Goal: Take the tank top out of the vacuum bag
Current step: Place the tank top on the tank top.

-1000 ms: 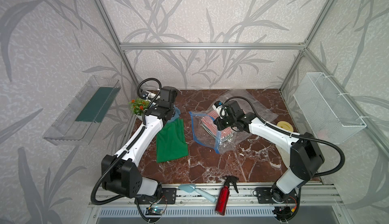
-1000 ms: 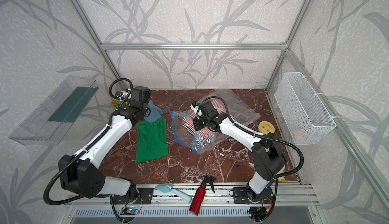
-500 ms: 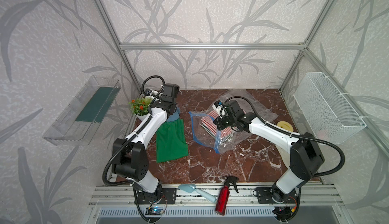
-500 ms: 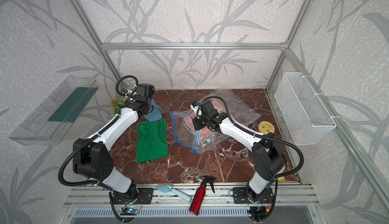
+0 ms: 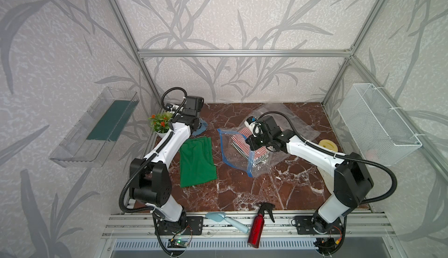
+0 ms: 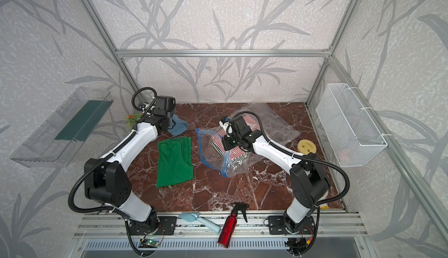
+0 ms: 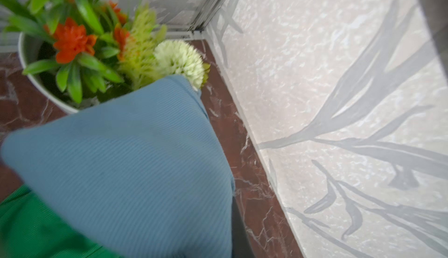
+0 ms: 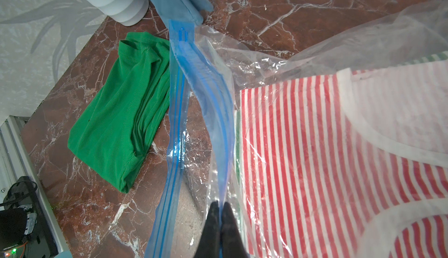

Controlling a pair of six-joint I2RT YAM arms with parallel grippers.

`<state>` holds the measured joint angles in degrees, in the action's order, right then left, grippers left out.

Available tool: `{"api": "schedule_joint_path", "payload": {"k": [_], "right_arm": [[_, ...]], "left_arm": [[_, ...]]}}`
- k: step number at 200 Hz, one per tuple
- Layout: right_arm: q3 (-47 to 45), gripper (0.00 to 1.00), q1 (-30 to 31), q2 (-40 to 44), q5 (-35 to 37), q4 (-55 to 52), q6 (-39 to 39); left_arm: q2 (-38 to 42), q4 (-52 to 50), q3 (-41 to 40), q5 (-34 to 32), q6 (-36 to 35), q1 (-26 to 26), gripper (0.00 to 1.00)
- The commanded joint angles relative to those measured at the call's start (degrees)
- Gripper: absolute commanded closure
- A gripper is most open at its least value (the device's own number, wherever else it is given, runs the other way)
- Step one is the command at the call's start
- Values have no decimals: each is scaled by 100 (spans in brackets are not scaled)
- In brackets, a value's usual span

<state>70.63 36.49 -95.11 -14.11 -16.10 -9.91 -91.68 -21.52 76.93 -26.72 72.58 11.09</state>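
- Pinches vacuum bag point(image 8: 254, 58) by its blue zip strip point(image 8: 213, 104) w/ right gripper point(image 8: 220, 210): black fingertips pressed tight together on the plastic, per right wrist view.
- Lifts that lip off marble tabletop point(image 5: 242, 191); leaves the opposite lip lower, so mouth gapes in both top views.
- Places bag point(image 5: 230, 157) mid-table, btwn the two arms, w/ crinkled clear tail spread toward back wall.
- Shows red-and-white striped top point(image 8: 303, 147) inside bag, seen through the film, w/ more striped fabric under it.
- Finds green top point(image 5: 196, 162) folded flat on the marble, outside bag, just beside its mouth & not touching it.
- Clamps blue ribbed cloth point(image 7: 133, 159) w/ left gripper point(image 6: 170, 124) near back-left corner: closed; fingers hidden under bunched cloth in left wrist view.
- Drops cloth's free end point(image 6: 180, 127) to the tabletop, right next to white plant pot point(image 7: 43, 82) of orange & green flowers.
- Can't tell what kind of garment the blue cloth is.
- Elsewhere: yellow smiley sponge point(image 6: 306, 146) near table's right edge; red spray bottle point(image 5: 258, 227) & pale-blue brush point(image 5: 225, 219) on front rail.
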Motion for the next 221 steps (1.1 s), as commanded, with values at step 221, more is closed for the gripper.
{"api": "schedule_joint_path", "payload": {"k": [221], "right_arm": [[-313,100,88,129,-260,203,-144]], "left_arm": [[1585,-3272,-1378,-671,2490,1517,92]]}}
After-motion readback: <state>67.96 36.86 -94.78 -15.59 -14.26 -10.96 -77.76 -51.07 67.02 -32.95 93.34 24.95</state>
